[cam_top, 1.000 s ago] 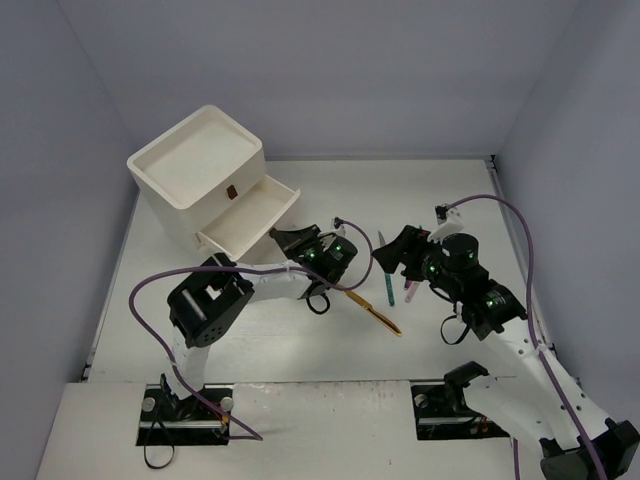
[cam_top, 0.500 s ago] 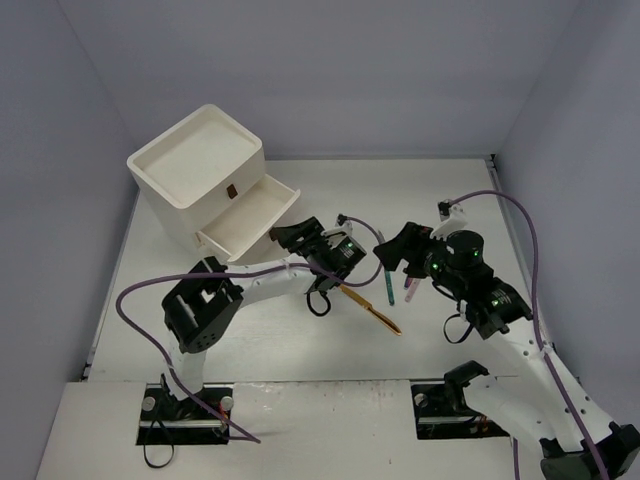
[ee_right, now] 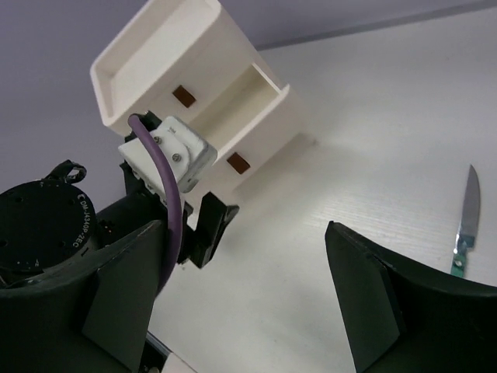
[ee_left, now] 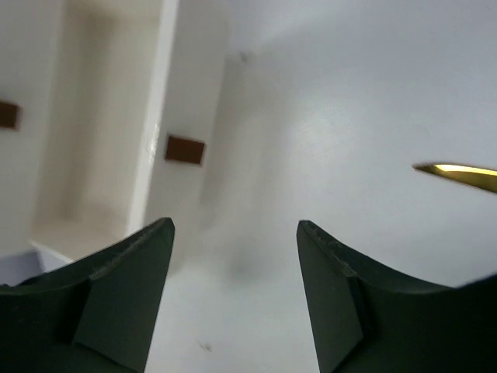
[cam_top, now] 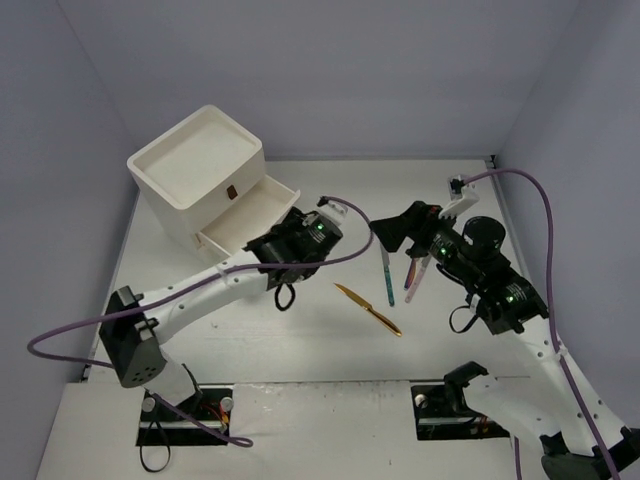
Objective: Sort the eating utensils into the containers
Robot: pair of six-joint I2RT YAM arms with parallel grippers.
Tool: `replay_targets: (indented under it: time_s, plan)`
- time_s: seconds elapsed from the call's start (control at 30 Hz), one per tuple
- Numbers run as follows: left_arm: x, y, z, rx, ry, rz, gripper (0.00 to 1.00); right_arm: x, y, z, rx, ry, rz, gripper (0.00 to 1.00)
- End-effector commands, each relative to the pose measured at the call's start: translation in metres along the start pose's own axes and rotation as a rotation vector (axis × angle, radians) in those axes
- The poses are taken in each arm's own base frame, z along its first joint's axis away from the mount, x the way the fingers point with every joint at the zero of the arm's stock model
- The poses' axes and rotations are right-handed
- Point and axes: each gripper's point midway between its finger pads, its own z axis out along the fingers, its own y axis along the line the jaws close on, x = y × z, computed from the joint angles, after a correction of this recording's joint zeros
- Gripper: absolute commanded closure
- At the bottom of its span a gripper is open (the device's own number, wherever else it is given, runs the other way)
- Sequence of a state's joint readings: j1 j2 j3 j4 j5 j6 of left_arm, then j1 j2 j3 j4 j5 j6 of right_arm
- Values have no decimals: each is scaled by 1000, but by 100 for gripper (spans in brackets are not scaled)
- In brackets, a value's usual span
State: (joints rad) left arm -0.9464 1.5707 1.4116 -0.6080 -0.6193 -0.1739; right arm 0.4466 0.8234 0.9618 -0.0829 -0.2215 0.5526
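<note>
The white cabinet point(cam_top: 196, 170) stands at the back left with one drawer point(cam_top: 255, 210) pulled out. A gold knife point(cam_top: 368, 308) lies loose on the table, its tip showing in the left wrist view point(ee_left: 460, 172). A teal knife point(cam_top: 387, 276) and a pink utensil point(cam_top: 417, 281) lie under my right arm. My left gripper point(cam_top: 268, 248) hovers open next to the pulled-out drawer, holding nothing point(ee_left: 233, 233). My right gripper point(cam_top: 392, 232) is open above the table, with nothing in it point(ee_right: 245, 233). The right wrist view shows the cabinet point(ee_right: 194, 70) and the teal knife point(ee_right: 466, 221).
Small brown handles point(ee_right: 184, 95) point(ee_right: 238, 162) mark the drawer fronts. Grey walls close in the table on the left, back and right. A purple cable point(cam_top: 85, 345) loops off the left arm near the front left.
My left gripper has opened and shifted slightly left beside the drawer; the gold knife stays lying on the table. My right arm has risen slightly.
</note>
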Motion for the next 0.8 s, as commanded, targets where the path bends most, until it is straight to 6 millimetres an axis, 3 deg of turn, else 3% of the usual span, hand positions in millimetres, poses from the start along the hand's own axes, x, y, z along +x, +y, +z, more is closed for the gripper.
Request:
replay_targets:
  time_s: [0.0,0.17,0.33,0.43,0.57,0.63,0.77]
  plan:
    - [-16,40,-51,173,-83,-420,37,4,-49,2,213,8,-62,22]
    - [2,54,-65,194,-85,-486,32,12,-59,5,249,31,-60,22]
    - [11,49,-62,217,-59,-493,31,5,-56,6,247,25,-75,22]
    - [15,45,-62,229,-48,-516,31,22,-66,11,262,91,-92,22]
    - [19,43,-66,273,-37,-555,31,92,-101,27,319,335,-89,23]
    - [22,42,-69,297,-31,-571,31,136,-115,30,333,485,-80,23]
    - [25,41,-79,342,-22,-591,30,194,-131,25,387,676,-134,24]
